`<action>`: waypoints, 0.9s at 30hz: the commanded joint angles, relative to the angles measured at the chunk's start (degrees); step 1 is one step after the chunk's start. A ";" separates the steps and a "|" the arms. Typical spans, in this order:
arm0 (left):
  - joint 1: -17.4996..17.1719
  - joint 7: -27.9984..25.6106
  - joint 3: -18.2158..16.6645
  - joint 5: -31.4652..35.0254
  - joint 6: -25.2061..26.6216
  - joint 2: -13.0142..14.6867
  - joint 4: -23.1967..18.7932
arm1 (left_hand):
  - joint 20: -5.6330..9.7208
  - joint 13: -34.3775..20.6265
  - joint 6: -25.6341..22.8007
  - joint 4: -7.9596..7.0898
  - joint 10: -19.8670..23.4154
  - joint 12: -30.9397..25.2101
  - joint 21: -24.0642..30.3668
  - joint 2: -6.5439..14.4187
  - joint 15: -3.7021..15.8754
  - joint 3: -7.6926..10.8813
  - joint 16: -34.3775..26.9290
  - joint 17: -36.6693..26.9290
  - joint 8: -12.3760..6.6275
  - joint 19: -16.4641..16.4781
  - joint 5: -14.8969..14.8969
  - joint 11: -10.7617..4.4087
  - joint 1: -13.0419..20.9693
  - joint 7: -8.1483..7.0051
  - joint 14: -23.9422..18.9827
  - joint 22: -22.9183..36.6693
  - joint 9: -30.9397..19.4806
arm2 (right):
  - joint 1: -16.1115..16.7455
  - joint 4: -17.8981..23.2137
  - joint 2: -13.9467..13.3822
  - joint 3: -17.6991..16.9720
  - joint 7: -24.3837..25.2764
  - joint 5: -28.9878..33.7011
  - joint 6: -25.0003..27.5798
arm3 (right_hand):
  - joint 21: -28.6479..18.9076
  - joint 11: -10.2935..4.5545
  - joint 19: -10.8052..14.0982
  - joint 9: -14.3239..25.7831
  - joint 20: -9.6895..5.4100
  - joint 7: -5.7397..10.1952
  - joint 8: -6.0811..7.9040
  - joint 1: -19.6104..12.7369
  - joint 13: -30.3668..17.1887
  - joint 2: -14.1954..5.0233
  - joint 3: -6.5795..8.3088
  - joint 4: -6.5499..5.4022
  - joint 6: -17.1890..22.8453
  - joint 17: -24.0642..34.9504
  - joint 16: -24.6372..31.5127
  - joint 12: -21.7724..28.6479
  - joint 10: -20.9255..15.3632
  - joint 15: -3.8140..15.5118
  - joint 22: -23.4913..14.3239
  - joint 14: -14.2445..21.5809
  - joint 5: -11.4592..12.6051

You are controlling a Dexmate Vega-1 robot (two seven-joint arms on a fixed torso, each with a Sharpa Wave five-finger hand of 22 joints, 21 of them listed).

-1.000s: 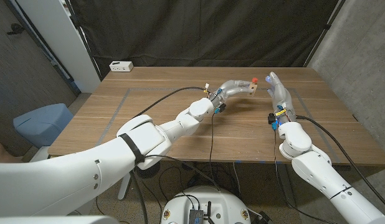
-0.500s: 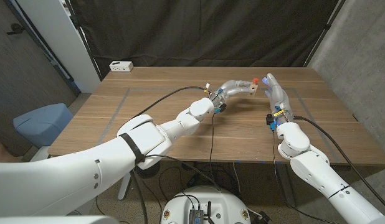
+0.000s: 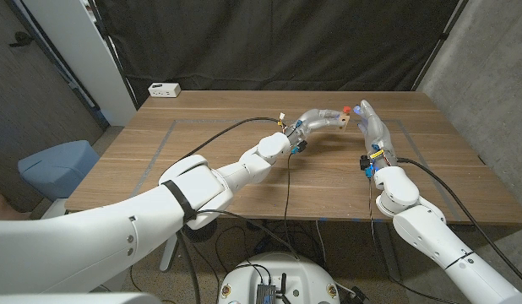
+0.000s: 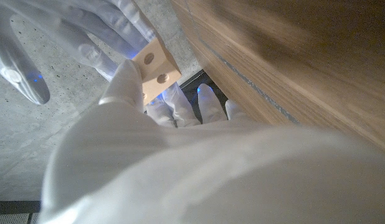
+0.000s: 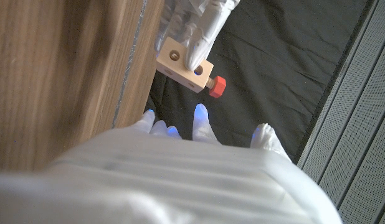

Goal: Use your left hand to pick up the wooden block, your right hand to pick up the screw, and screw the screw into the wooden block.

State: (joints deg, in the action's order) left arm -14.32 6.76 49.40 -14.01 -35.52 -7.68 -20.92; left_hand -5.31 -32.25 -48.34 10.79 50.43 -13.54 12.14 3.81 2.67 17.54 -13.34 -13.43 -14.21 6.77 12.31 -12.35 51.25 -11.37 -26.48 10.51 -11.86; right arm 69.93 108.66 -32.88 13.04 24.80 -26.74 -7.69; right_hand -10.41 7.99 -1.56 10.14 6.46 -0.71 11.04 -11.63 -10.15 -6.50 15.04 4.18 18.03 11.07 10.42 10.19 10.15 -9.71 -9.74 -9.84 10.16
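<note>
**Block held aloft with the screw seated in one end, the right hand beside it**

The left hand [image 3: 322, 119] reaches across the far middle of the brown wooden counter [image 3: 210, 165] and holds the small pale wooden block with round holes [image 3: 341, 121] off the surface, its fingers clamped on the block's sides. In the right wrist view the same pale block [image 5: 184, 65] shows two round holes on its face, with one left-hand finger [image 5: 202, 37] laid across it. The red-headed screw [image 5: 217, 85] stands out from one end of the block, its short shank entering the wood and its red head clear of the end face. In the head view the screw's red head [image 3: 348, 109] lies just beyond the block, between the two hands.

The right hand [image 3: 373, 127] stands just right of the block, fingers extended toward the far side of the counter. Its fingertips are near the screw head; whether they touch or pinch it cannot be told from these views. In the left wrist view the block [image 4: 154, 70] appears beyond the back of the left hand [image 4: 136, 155], with the pale fingers of the right hand [image 4: 86, 37] spread behind it.

A white rectangular power strip [image 3: 165, 89] lies at the far left corner of the counter. Black cables [image 3: 219, 133] run along both forearms. A blue rounded seat [image 3: 57, 165] stands on the floor to the left of the counter.
</note>
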 commanded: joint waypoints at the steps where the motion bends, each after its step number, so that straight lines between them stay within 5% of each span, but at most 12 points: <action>1: 0.28 0.18 0.25 -0.14 0.92 -0.15 0.05 | 0.13 -0.23 -3.79 -2.11 0.52 -0.52 0.02 2.04 5.27 2.02 -0.17 -0.24 -1.03 0.19 0.22 0.03 -0.52 1.52 -0.38 0.18 -0.21 | -0.21 0.26 -0.36 0.33 -0.33 -0.25 0.35 | -0.42 -0.07 -0.19 0.07 0.22 0.16 0.29 -0.01 -0.16 -0.61 0.39 0.11 0.84 0.18 0.43 0.33 2.73 -0.23 -0.08 -5.43 0.17; 27: 0.47 0.28 0.61 -0.37 1.97 -0.51 0.11 | 0.18 -0.24 -3.73 -2.17 0.49 -0.52 -0.04 2.05 5.23 2.03 -0.09 -0.24 -1.02 0.05 0.22 0.04 -0.59 1.50 -0.27 0.18 -0.21 | -0.46 -0.11 -1.25 0.62 -2.00 -1.25 0.06 | -0.43 -0.96 -0.54 0.08 0.38 0.76 0.56 0.39 -0.17 -0.95 0.54 -0.01 3.03 0.27 0.49 0.45 3.06 -0.05 -0.08 -6.16 0.11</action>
State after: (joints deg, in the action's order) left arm -13.97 6.98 49.84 -14.29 -33.99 -7.99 -20.81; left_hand -5.31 -32.26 -48.34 10.78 50.41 -13.55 12.14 3.81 2.67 17.54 -13.34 -13.43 -14.21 6.77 12.32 -12.40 51.25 -11.37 -26.47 10.51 -11.87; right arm 69.41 108.65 -33.63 13.65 23.54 -27.59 -7.34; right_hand -10.41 7.66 -1.86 10.14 6.77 0.01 11.27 -11.11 -10.16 -7.03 15.04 4.18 20.39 11.06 10.42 10.42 9.84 -9.72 -9.74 -9.84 10.16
